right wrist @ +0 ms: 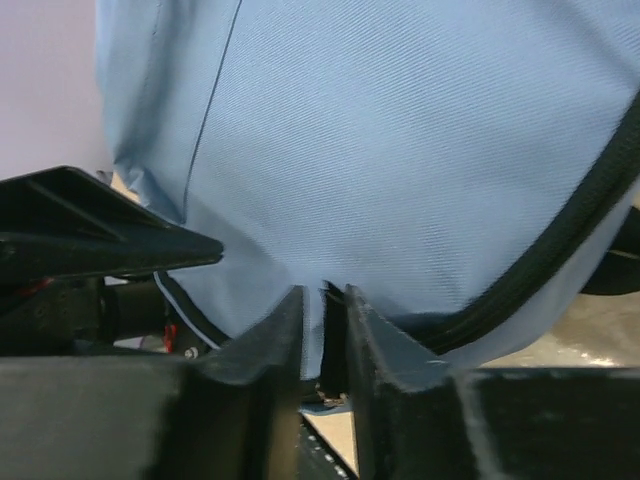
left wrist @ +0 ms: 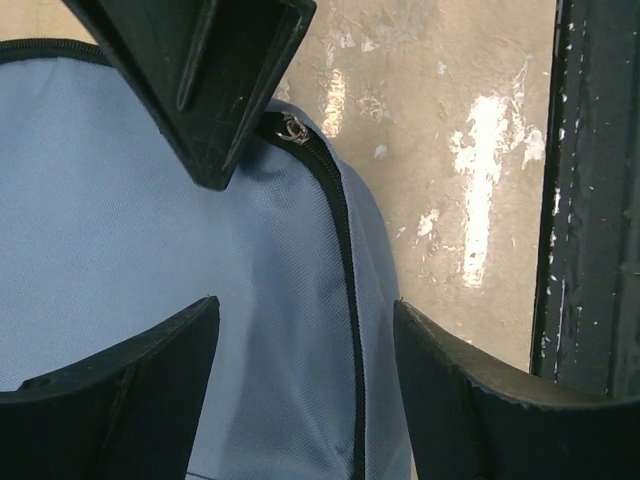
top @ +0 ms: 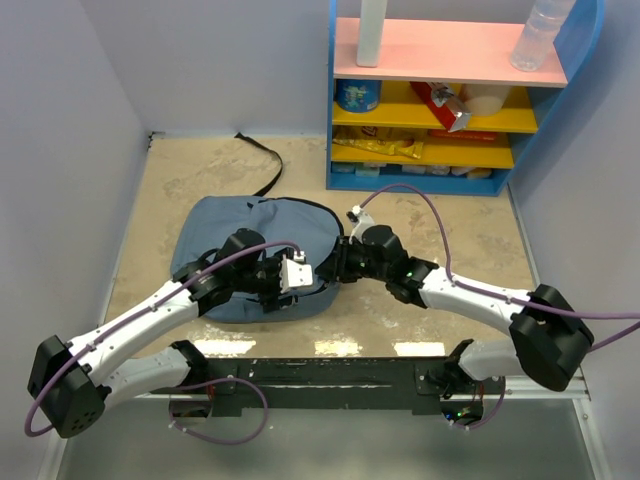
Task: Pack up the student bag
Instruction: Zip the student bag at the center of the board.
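Two hands are over the right end of the student bag [top: 230, 225]. The right hand [right wrist: 325, 300] pinches its fabric; the left hand [left wrist: 300, 320] gapes wide over the zipper [left wrist: 345, 250], black metal bar alongside.

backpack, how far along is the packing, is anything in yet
Done: little that shows. The backpack lies flat, and the stretch of zip in the left wrist view is closed. In hand: the right claw pinches a fold of its fabric at the right edge, while the left claw hangs open over the zip, close to the zip pull. Left: unzipping it, loading it, closing it.
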Controlling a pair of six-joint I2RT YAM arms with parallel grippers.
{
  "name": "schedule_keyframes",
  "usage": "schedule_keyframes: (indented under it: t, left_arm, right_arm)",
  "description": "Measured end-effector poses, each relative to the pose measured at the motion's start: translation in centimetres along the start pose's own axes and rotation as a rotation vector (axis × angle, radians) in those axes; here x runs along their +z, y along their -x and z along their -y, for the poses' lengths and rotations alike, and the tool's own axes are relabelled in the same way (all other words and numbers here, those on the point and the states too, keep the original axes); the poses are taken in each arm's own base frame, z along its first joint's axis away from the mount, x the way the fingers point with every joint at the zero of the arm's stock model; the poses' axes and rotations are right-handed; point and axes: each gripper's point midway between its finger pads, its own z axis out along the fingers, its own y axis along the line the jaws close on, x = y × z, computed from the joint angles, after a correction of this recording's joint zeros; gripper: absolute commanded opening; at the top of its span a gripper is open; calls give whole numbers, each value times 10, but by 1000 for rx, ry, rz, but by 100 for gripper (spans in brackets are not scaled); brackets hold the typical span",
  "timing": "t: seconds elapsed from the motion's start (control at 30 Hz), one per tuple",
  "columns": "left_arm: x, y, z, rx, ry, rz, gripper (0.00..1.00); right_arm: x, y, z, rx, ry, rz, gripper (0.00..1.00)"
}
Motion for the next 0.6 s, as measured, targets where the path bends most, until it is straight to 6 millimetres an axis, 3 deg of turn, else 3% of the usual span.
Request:
schedule_keyframes:
  t: [0.1,0.27,0.43,0.5,0.6]
  left_arm:
    - [1,-2,-1,-2,8,-1,66]
    - [3,-4,1,-13,9,2,73]
    - [6,-2,5,-13,-7,8,73]
    - [9,-2,7,-15,-19,4,70]
    - [16,-3,12,-24,-42,-2,50]
  right_arm:
    - [1,-3,-6,-1,13,-2,1]
    - [1,-4,-7,5,6,6,0]
    - [-5,4,-6,0,-21,41,0]
    - [-10,9,-9,-2,-20,55,0]
    - [-13,13,-13,-5,-14,65,0]
